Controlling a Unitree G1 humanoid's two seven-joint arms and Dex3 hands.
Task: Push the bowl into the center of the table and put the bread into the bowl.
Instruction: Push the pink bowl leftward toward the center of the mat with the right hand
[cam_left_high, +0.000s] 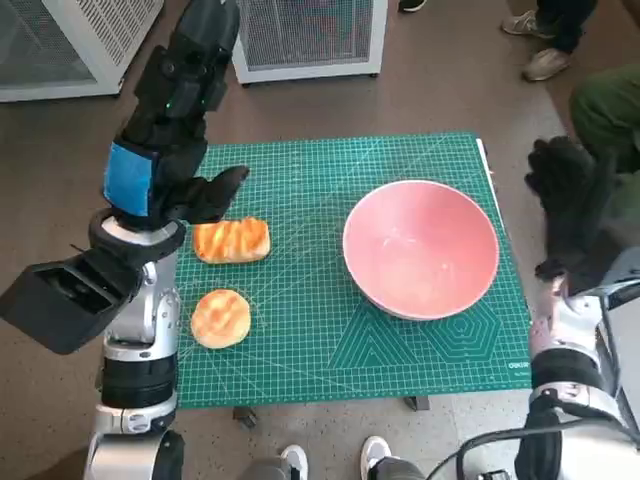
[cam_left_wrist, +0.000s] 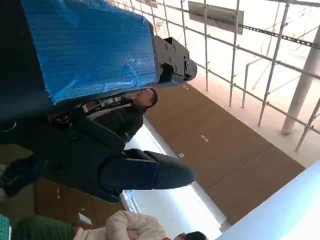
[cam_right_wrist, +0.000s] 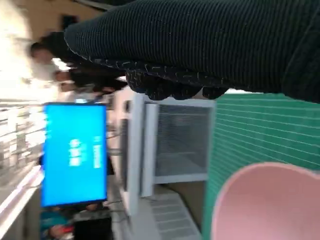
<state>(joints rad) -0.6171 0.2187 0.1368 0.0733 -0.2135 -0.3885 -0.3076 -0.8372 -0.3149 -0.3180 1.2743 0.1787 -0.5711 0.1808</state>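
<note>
A pink bowl (cam_left_high: 421, 247) stands empty on the right half of the green cutting mat (cam_left_high: 330, 330); its rim (cam_right_wrist: 270, 200) also shows in the right wrist view. Two breads lie on the left: a rectangular toasted piece (cam_left_high: 232, 240) and a round bun (cam_left_high: 220, 317) nearer the front. My left hand (cam_left_high: 175, 185) hovers just left of and above the rectangular bread, fingers (cam_left_wrist: 145, 172) spread, holding nothing. My gloved right hand (cam_left_high: 570, 205) is raised off the table's right edge, just right of the bowl, holding nothing.
White mesh-fronted cabinets (cam_left_high: 310, 35) stand on the floor behind the table. People's shoes (cam_left_high: 545, 60) show at the back right, and feet (cam_left_high: 375, 455) at the front edge. A blue screen (cam_right_wrist: 75, 152) and people appear in the right wrist view.
</note>
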